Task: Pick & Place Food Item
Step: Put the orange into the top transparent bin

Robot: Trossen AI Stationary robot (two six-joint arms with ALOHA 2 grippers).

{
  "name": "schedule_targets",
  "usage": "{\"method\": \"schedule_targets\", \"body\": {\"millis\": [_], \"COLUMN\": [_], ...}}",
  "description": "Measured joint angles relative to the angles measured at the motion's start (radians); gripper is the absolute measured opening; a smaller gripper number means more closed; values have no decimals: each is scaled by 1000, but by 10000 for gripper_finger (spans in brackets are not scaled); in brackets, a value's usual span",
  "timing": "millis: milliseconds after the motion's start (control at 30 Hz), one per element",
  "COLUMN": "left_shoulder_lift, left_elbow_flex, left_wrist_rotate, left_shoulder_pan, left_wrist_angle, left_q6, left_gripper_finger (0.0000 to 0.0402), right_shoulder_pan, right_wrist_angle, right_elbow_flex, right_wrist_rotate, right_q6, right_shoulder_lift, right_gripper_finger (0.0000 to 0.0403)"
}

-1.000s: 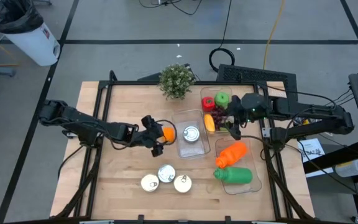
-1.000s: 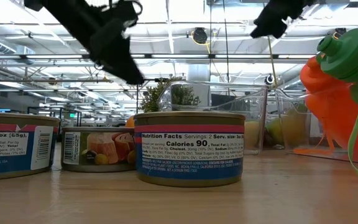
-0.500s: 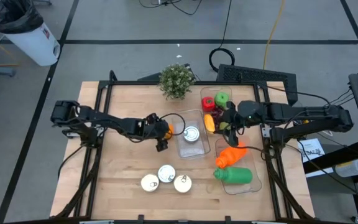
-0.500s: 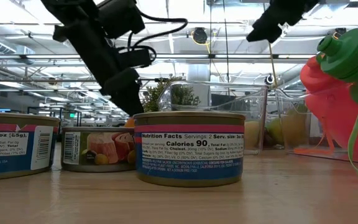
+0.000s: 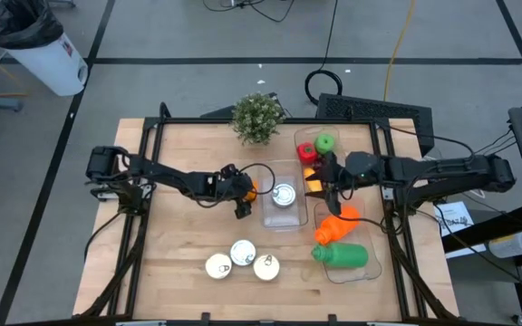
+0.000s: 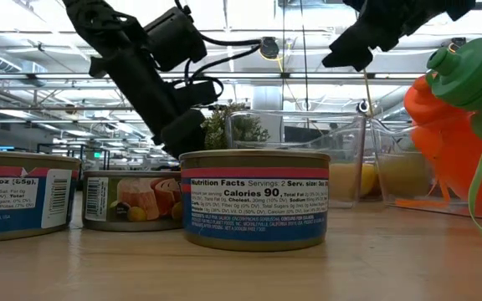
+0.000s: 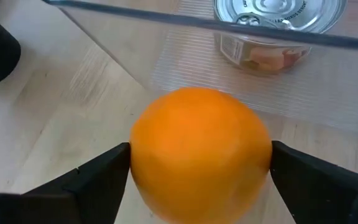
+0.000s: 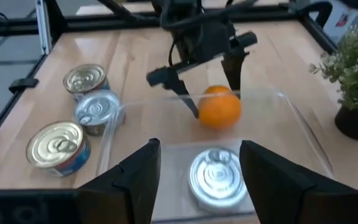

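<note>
My left gripper (image 5: 243,191) is open around an orange (image 5: 250,190) just left of the clear plastic container (image 5: 290,221), which holds one tin can (image 5: 282,194). The right wrist view shows the orange (image 8: 219,107) behind the container's clear wall (image 8: 272,102). My right gripper (image 5: 323,184) is open and hovers high over the container's right edge, touching nothing. From its own wrist view, the can (image 8: 216,177) lies between its fingers, far below them. My left gripper has the orange (image 7: 201,149) between its two fingers (image 7: 98,177), one on each side at its widest part. The fingers come from the table's left, slanting down. Whether the orange rests on the table or hangs clear, I cannot tell.
Three tin cans (image 5: 243,261) stand near the table's near edge. A tray of fruit (image 5: 314,154) sits at the far right, and a tray with an orange and a green bottle (image 5: 338,240) at the near right. A potted plant (image 5: 257,116) stands at the far edge.
My left gripper has come down around the orange, by the clear container's left wall. My right gripper has moved toward the table's left, from over the fruit tray to the container's right edge, staying open.
</note>
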Motion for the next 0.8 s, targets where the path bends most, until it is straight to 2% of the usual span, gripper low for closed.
{"method": "schedule_targets", "body": {"millis": [100,267,400,500,800], "left_shoulder_lift": [0,-2,-48,-120,-390], "left_elbow_flex": [0,0,-3,-8,-6], "left_wrist_rotate": [-15,-30,-58,-69,-95], "left_shoulder_pan": [-4,-15,-28,-52,-202], "left_wrist_angle": [-8,-49,-138,-210,-167], "left_q6": [-11,-40,-90,-113,-111], "left_gripper_finger": [348,280,223,195,192], "right_shoulder_pan": [13,51,87,115,191], "right_wrist_angle": [71,187,229,300,423], "right_elbow_flex": [-29,-71,-87,-115,-185], "right_wrist_rotate": [0,-1,2,2,6], "right_q6": [-7,-17,-26,-26,-9], "right_shoulder_lift": [0,0,0,0,0], "right_gripper_finger": [199,189,185,185,185]}}
